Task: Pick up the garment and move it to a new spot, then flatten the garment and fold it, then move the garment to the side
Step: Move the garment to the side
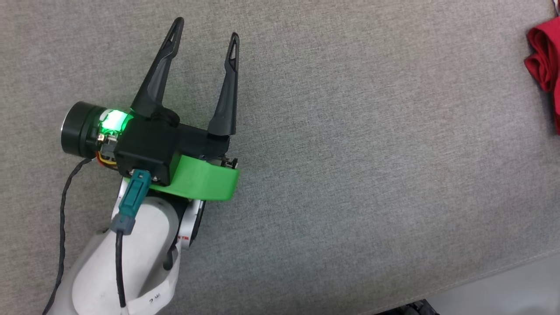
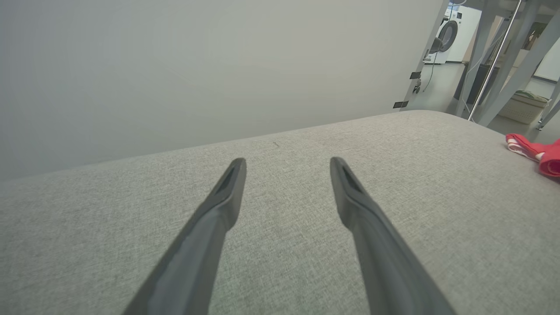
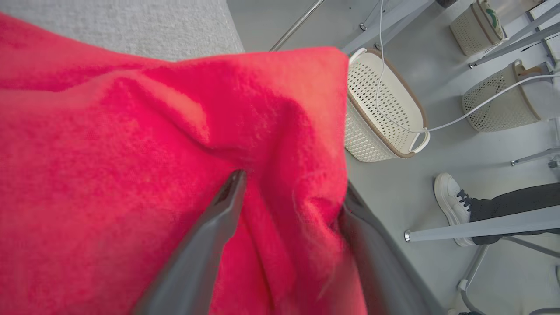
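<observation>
The garment [image 1: 544, 61] is a bunched red heap at the far right edge of the grey padded surface [image 1: 350, 153]; the left wrist view shows it as a red lump with red-white striped trim [image 2: 536, 153]. In the right wrist view its red cloth [image 3: 131, 153] lies close up, and a fold hangs between the fingers of my right gripper [image 3: 294, 183]. Those fingers stand wide apart, the right one partly hidden by cloth. My left gripper [image 1: 206, 29] is open over bare surface at the left, far from the garment, its fingers [image 2: 227, 197] empty.
The surface's front edge [image 1: 503, 267] runs across the lower right. Beyond its right end are pale laundry baskets [image 3: 385, 113] on the floor, a white cable, metal frame legs [image 3: 481, 227] and a person's foot [image 3: 450, 197] in a white shoe. A wall [image 2: 197, 65] stands behind.
</observation>
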Robot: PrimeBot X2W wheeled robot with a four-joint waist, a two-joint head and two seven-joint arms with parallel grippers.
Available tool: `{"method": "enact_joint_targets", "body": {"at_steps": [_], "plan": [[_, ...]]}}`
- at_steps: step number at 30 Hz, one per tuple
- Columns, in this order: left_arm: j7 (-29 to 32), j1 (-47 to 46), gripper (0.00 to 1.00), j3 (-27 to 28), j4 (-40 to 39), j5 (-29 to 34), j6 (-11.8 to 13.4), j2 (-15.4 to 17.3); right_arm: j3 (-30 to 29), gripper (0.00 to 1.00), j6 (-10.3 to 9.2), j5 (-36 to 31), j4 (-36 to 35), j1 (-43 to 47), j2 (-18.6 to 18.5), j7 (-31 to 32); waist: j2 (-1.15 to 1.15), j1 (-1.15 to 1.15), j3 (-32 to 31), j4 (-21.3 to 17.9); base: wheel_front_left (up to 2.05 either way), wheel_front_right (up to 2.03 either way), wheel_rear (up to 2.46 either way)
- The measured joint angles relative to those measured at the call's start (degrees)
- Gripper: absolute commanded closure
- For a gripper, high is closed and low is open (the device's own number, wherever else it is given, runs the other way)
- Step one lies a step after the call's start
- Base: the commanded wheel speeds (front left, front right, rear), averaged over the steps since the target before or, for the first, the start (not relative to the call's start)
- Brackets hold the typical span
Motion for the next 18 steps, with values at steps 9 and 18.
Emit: {"method": "enact_joint_targets", "body": {"at_steps": [9, 18], "plan": [[-3.64, 1.70, 0.00, 0.09, 3.26, -2.69, 0.18, -1.62, -5.52, 0.00, 0.00, -9.25, 4.69, -1.00, 0.20, -9.29, 0.00, 0.00, -4.62, 0.82, 0.00, 0.00, 0.00], [-7.13, 9.31, 0.00, 0.98, 8.00, -7.19, 1.65, -3.49, -12.48, 0.00, -0.01, -12.18, -4.33, 7.70, 5.86, -10.21, 0.00, -0.01, -12.00, 2.63, 0.00, 0.00, 0.00]]}}
